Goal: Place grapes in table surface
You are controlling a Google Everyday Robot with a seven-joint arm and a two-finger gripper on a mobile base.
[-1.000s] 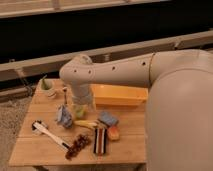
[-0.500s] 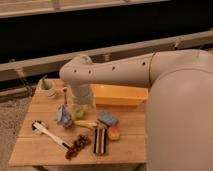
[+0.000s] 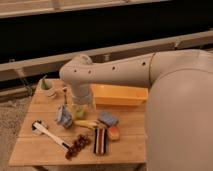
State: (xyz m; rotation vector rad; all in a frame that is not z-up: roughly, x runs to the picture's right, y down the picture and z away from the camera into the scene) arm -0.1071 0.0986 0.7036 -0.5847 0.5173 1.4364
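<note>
On the light tan wooden plank worktop [image 3: 127, 150], a small elongated bunch of dark reddish-purple grapes [image 3: 77, 146] is seen lying near the front edge. The tool [image 3: 81, 106] is held above the middle, apart from them; its state cannot be told.

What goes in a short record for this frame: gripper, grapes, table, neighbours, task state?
gripper: gripper at the arm's lower end, above the middle of the table
grapes: small bunch of dark reddish-purple toy grapes, lying near the front edge
table: light tan wooden plank tabletop
neighbour: dark-and-orange striped block, just right of the grapes
bin: yellow-orange plastic bin, at the back
task state: grapes rest on the tabletop, apart from the gripper
</note>
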